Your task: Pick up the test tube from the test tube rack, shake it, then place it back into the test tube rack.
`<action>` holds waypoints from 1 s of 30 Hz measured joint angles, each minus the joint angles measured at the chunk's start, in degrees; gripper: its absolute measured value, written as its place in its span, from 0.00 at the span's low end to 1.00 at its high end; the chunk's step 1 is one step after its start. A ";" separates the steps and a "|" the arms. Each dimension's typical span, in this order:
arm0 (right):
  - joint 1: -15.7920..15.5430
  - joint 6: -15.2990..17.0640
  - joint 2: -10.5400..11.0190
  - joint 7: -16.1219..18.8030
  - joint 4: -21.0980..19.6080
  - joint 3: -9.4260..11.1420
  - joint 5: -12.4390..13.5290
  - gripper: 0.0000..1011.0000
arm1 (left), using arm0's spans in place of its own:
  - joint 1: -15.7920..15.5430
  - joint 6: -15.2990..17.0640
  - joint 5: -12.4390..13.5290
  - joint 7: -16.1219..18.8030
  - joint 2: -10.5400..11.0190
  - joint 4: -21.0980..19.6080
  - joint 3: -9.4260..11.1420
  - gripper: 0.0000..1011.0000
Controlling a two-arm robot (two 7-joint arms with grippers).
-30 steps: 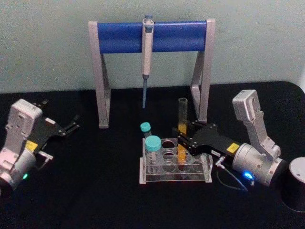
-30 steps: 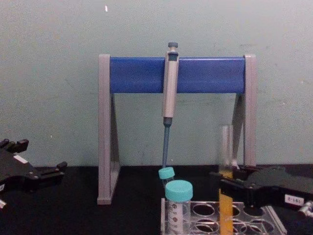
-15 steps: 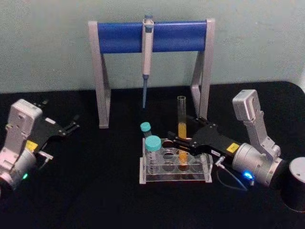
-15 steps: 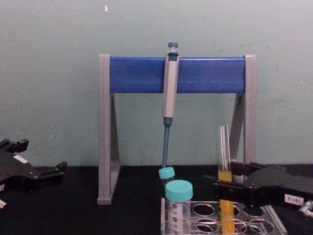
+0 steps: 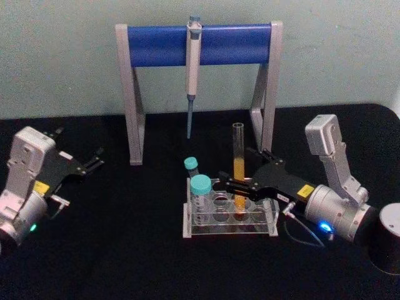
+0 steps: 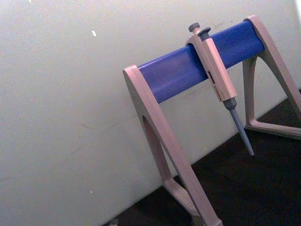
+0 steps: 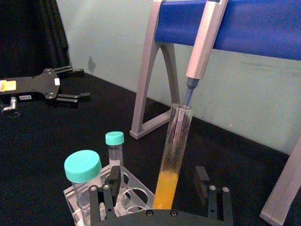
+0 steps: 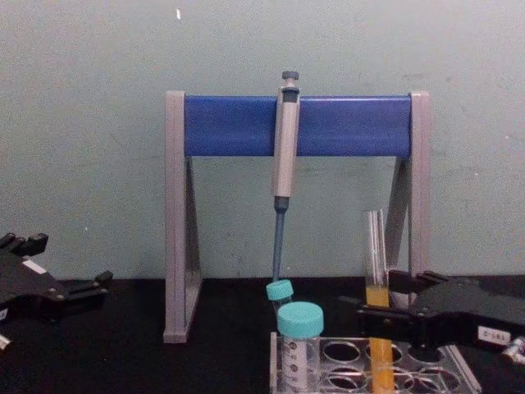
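Test tube [image 5: 239,164], a tall capless glass tube with orange-yellow liquid in its lower part, stands upright in a hole of the test tube rack [image 5: 229,217]. The right gripper [image 5: 239,187] flanks it with jaws spread, one finger [image 7: 202,180] on each side and neither touching the glass in the right wrist view. A second ago the fingers sat closer about the tube; they have since parted, and the tube's top still stands about as high against the pipette stand [image 5: 199,80] behind. Judged from this, the tube is back in the rack and released, so the task appears to be at its final step, with only withdrawal of the right arm remaining. Two teal-capped tubes [image 5: 201,187] occupy the rack's left end, apart from the test tube. A pipette [image 5: 192,59] hangs from the stand's blue bar. The left gripper [image 5: 94,161] rests parked on the black table [image 5: 125,250] at far left, unchanged, its jaws wide apart and empty.
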 joint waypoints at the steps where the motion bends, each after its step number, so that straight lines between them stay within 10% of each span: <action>1: -0.08 -0.01 0.08 0.04 -0.08 0.07 0.09 0.99 | 0.00 0.00 0.00 0.00 0.00 0.00 0.00 0.99; 18: -8.31 -2.25 4.94 -2.55 -8.74 6.32 2.91 0.99 | 0.00 0.00 0.00 0.00 0.00 0.00 0.00 0.99; 30: -13.16 -8.02 0.34 -15.50 -7.96 11.75 -3.67 0.99 | 0.00 0.00 0.00 0.00 0.00 0.00 0.00 0.99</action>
